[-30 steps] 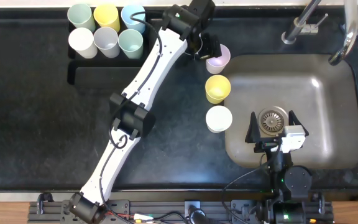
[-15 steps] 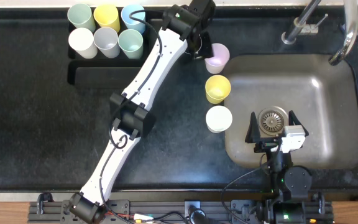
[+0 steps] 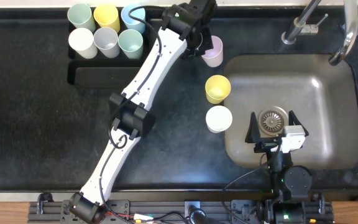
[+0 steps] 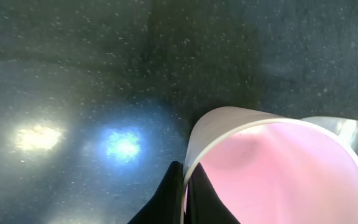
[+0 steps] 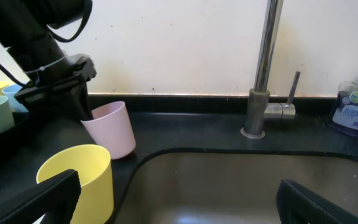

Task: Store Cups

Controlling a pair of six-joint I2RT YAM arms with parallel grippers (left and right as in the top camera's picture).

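Observation:
My left gripper is shut on the rim of a pink cup at the back of the counter, beside the sink's far left corner. In the left wrist view one finger presses the outside of the pink cup. From the right wrist view the pink cup leans slightly under the left gripper. A yellow cup and a white cup stand upright along the sink's left edge. My right gripper hangs open over the sink, holding nothing.
A black tray at the back left holds several upright cups. The steel sink fills the right side, with a faucet behind it and a soap bottle at its far right.
The left gripper has carried the pink cup a short way toward the back of the counter and to the left, away from the yellow cup. The right arm has not moved.

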